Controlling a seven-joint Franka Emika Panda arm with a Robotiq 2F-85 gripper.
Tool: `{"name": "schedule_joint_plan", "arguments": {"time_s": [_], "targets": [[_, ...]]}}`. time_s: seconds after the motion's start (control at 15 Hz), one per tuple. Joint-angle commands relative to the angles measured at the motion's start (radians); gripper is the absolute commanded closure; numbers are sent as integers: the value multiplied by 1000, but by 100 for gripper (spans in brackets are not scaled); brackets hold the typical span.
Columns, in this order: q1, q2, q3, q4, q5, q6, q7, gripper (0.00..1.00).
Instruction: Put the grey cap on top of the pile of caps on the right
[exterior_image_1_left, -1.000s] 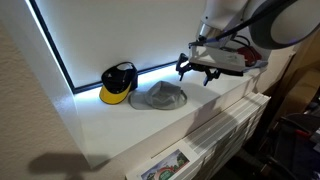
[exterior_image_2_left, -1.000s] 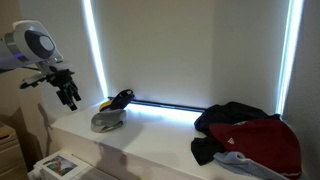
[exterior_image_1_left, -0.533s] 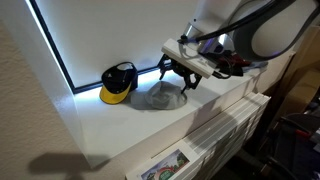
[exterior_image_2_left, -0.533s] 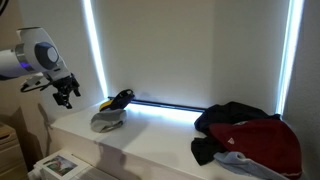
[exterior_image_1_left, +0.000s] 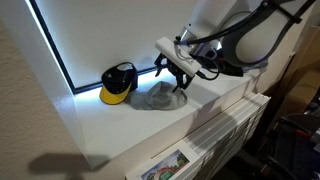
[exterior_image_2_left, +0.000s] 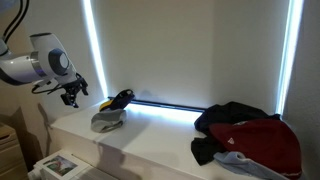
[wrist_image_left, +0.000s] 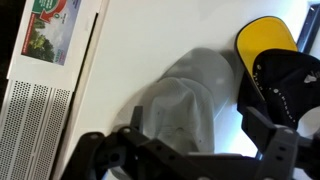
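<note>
Light-grey floppy fabric cap (exterior_image_1_left: 158, 98) lies untouched; black two-finger gripper (exterior_image_1_left: 172, 80) has moved near it, jaws spread wide. Grasp likely comes next.

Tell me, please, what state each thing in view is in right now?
grey cap: lying slumped on the white ledge, not gripped.
gripper: open, poised near the grey cap.
black-and-yellow cap: resting beside the grey cap, by the window.
pile of caps: heaped at the ledge's far end, without the grey cap.
</note>
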Motion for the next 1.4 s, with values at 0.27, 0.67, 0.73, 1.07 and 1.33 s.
{"name": "schedule_joint_plan", "arguments": {"time_s": [0.27, 0.67, 0.73, 1.07, 1.33], "targets": [[374, 216, -399, 342, -89, 55, 92, 0], [502, 313, -528, 422, -49, 39, 114, 0], [501, 309, -526, 419, -49, 39, 114, 0], [644, 370, -719, 452, -73, 86, 177, 0], [788, 589, -952, 555, 21, 179, 287, 0]]}}
